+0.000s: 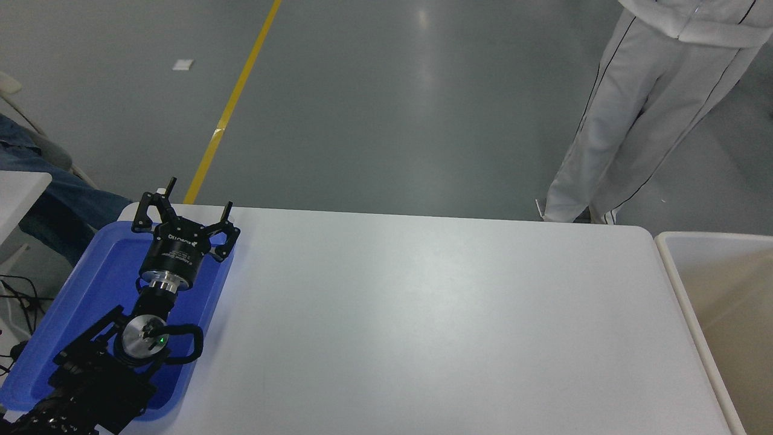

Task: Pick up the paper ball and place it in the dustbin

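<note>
The cream-beige dustbin (670, 266) stands against the table's right edge, cut off by the picture's right side. Only its rim and part of its inner wall show. The paper ball is out of view. My right gripper and arm are out of view. My left gripper (199, 194) is parked open over the blue tray at the lower left, with nothing between its fingers.
A shallow blue tray (78, 302) lies on the white table (423, 320) at the left, under the left arm. A person in light grey trousers (622, 139) stands past the table's far right corner. Another person's leg in jeans (54, 193) shows at the left edge.
</note>
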Robot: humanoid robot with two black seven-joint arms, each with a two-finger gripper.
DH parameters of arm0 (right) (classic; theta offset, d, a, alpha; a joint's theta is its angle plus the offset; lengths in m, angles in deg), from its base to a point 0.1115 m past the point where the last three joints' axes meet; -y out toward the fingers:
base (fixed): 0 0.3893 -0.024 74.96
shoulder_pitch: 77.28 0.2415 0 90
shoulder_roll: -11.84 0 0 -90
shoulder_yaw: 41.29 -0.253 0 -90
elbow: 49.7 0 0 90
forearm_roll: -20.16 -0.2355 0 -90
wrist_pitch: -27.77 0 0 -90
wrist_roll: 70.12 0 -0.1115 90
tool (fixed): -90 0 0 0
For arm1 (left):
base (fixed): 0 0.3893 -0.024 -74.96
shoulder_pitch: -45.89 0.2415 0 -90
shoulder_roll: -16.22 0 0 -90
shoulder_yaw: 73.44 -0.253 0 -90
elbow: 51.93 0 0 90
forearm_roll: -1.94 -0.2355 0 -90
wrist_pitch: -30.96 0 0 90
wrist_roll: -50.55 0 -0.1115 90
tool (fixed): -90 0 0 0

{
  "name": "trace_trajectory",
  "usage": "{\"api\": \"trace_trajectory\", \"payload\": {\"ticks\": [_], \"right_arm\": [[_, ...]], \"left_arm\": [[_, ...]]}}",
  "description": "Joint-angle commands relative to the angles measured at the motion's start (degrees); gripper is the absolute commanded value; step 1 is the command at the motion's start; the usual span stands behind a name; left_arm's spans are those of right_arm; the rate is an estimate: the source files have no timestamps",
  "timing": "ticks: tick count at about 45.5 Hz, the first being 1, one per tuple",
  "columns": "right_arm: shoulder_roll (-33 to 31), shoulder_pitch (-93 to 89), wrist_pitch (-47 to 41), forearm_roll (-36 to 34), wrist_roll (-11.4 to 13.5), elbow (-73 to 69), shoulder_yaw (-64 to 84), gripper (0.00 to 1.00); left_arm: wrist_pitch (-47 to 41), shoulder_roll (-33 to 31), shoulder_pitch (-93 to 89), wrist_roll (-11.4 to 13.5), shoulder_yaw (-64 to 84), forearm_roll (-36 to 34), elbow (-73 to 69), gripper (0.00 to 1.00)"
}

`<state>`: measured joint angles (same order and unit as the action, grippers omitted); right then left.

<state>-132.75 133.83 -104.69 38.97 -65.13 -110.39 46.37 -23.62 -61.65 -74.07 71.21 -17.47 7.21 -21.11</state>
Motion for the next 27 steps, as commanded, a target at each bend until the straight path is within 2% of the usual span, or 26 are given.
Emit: {"api": "trace_trajectory", "payload": {"ticks": [1, 16, 27], "right_arm": [[-1.57, -17.65, 8.70, 0.08, 0.02, 6.81, -12.95, 0.00], [0.10, -40.42, 31.29, 0.08, -0.07, 11.91, -27.63, 0.00], [4.93, -58.43, 40.70, 0.08, -0.15, 21.83, -41.69, 0.00]], "left_arm": [[0.00, 0.00, 0.00, 0.00, 0.01, 0.00, -0.07, 1.00], [0.00, 0.00, 0.00, 0.00, 0.01, 0.00, -0.07, 1.00], [0.00, 0.00, 0.00, 0.00, 0.01, 0.00, -0.07, 1.00]]}}
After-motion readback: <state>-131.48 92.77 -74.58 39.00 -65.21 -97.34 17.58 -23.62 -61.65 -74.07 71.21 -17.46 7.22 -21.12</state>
